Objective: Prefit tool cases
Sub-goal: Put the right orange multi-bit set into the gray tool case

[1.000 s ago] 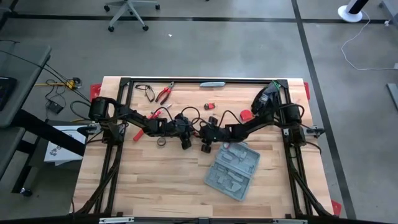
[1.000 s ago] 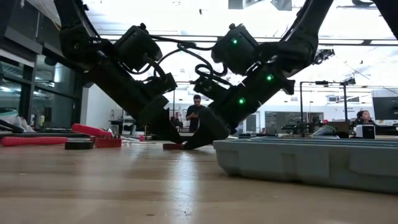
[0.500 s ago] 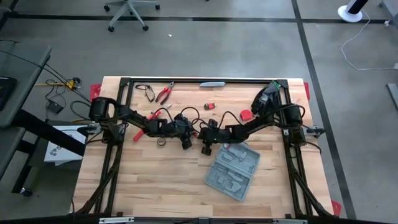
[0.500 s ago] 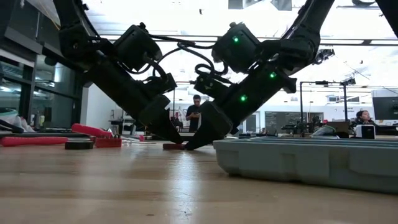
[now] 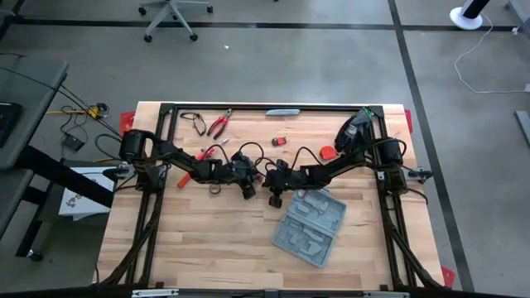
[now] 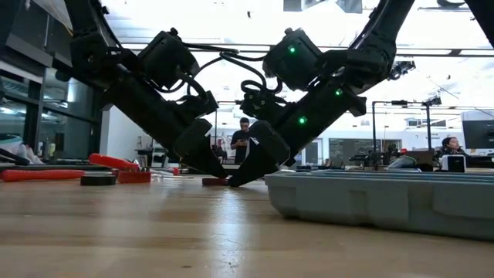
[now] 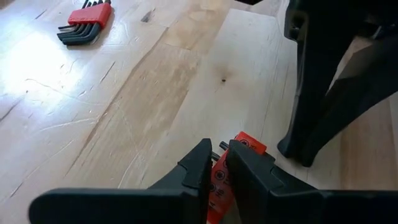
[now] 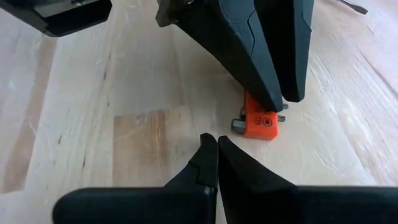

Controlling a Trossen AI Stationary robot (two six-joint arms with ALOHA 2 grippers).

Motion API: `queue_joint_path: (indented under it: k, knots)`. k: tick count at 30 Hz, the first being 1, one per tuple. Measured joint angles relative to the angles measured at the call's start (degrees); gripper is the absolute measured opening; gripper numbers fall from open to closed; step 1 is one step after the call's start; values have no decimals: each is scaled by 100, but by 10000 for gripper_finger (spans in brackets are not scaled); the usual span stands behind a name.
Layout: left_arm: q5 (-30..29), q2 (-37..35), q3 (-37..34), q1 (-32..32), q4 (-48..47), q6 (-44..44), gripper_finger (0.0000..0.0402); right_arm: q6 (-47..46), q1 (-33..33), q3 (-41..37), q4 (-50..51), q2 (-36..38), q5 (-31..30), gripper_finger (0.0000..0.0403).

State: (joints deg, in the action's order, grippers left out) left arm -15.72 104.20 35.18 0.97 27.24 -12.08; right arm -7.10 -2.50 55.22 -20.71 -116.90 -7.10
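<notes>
On the left of the wooden surface, the left hand had stayed put, its fingers narrow and pinched on a small orange tool that lay flat on the wood; a red-handled hex key set lay well apart from it. Just beside it, toward the middle, the right hand was what had changed: a second earlier its fingers stood partly apart, and by this moment they had come together, pressed tip to tip with nothing between them, the orange tool a little ahead of the tips and untouched. That looked like a missed or abandoned pinch, so the tool probably remained in the left hand's keeping alone. Farther right, the open grey-blue tool case sat on the surface near the right hand, moulded slots facing up, and the orange tool had not yet reached it.
</notes>
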Motion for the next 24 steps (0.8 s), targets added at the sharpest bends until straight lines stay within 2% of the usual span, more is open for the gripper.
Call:
queue_joint_path:
  k: [10, 24]
  knots:
    - [-26, -2, 0, -43, 0, -381, 50, 61, 100, -2, -103, -1, 189, 0]
    - [-18, -7, 4, -43, 4, -384, 50, -13, 263, -2, -309, -11, 182, 0]
